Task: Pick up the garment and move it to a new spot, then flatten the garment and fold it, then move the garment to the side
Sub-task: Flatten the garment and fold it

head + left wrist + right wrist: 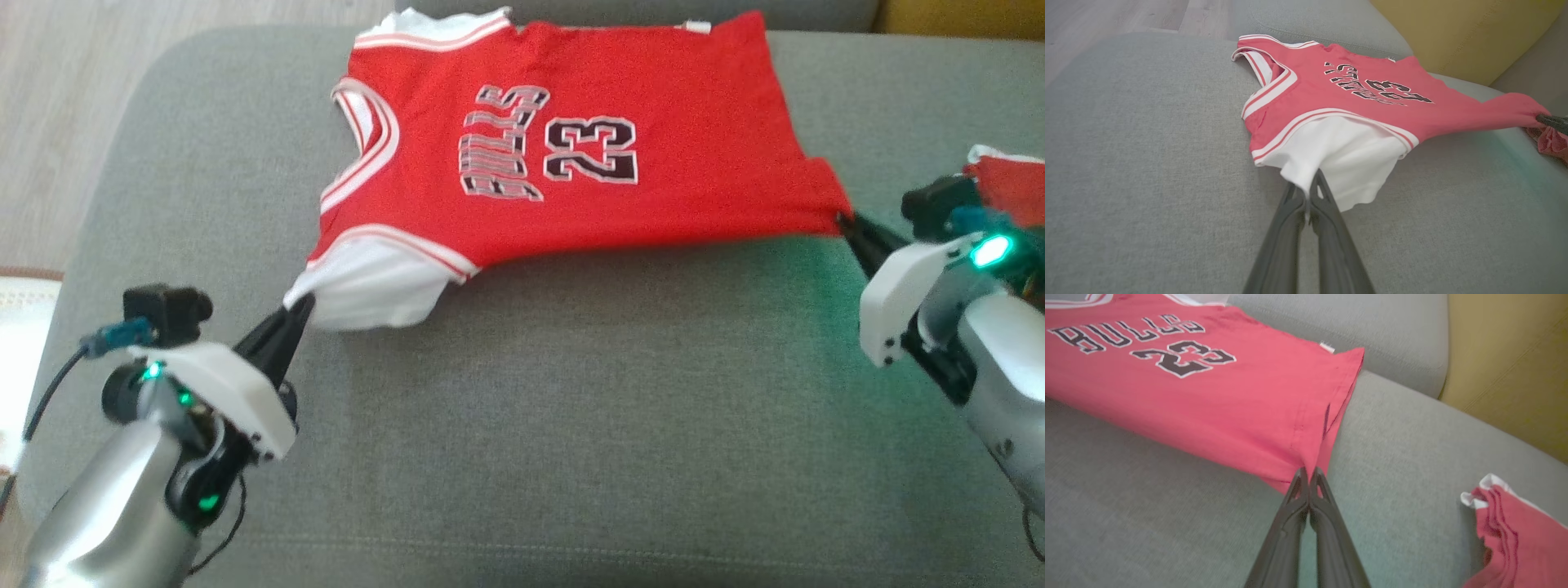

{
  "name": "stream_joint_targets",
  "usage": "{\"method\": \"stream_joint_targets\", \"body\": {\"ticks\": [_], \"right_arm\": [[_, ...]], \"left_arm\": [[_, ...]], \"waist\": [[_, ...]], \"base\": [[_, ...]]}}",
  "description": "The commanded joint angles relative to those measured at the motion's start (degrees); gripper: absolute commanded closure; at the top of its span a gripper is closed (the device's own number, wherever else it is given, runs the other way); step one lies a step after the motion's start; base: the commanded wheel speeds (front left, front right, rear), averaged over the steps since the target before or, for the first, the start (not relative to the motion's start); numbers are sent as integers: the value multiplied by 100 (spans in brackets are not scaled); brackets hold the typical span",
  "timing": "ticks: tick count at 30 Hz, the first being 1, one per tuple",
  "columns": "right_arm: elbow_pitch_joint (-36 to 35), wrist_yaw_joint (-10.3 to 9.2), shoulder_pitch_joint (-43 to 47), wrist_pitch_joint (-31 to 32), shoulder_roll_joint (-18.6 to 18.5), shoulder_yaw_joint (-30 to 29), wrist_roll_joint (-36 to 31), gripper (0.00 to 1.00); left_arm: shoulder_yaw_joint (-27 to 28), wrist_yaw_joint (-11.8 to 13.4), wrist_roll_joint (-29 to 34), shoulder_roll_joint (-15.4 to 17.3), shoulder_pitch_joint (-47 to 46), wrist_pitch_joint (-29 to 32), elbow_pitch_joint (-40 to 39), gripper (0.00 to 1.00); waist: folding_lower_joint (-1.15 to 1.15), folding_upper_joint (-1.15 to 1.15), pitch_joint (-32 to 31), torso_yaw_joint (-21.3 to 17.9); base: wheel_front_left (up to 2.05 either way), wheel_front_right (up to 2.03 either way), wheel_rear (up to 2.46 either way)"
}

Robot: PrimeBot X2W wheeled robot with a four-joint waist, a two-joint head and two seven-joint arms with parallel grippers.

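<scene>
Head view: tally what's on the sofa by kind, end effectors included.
Red garments: 2 (jersey, folded pile)
End effectors: 2 (left end effector, right end effector, both shut on the jersey)
Total: 4

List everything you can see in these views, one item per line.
Red basketball jersey with white sleeves and trim: one, red with black "BULLS 23" print, spread on the sofa seat, near edge lifted.
Second red garment with white edging: one, red, bunched on the seat by the right arm.
Grey fabric sofa seat: one, grey, under both garments.
Yellow cushion: one, mustard yellow, behind the seat's far right corner.
Pale wooden floor: one, light wood, beyond the sofa's left side.
Left hand: one, dark fingers, shut on the jersey's white sleeve fabric.
Right hand: one, dark fingers, shut on the jersey's red hem corner.
</scene>
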Motion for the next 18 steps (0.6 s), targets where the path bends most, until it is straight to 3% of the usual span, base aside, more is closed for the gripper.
{"method": "stream_joint_targets", "body": {"ticks": [1, 12, 18], "right_arm": [[-245, 21, 104, 196, -239, 204, 202, 100], [-1873, 21, 662, 1847, -1328, 1365, 1670, 100], [-2698, 21, 860, 2501, -1871, 1642, 2206, 100]], "left_arm": [[250, 8, -110, 381, -56, 68, -292, 100], [252, 44, -755, 1179, 841, 978, -1484, 100], [323, 124, -1065, 1613, 1228, 1460, -2127, 100]], "waist": [[1, 0, -110, -26], [1, 0, -488, -62], [1, 0, -523, -63]], "base": [[0, 0, 0], [0, 0, 0], [0, 0, 0]]}}
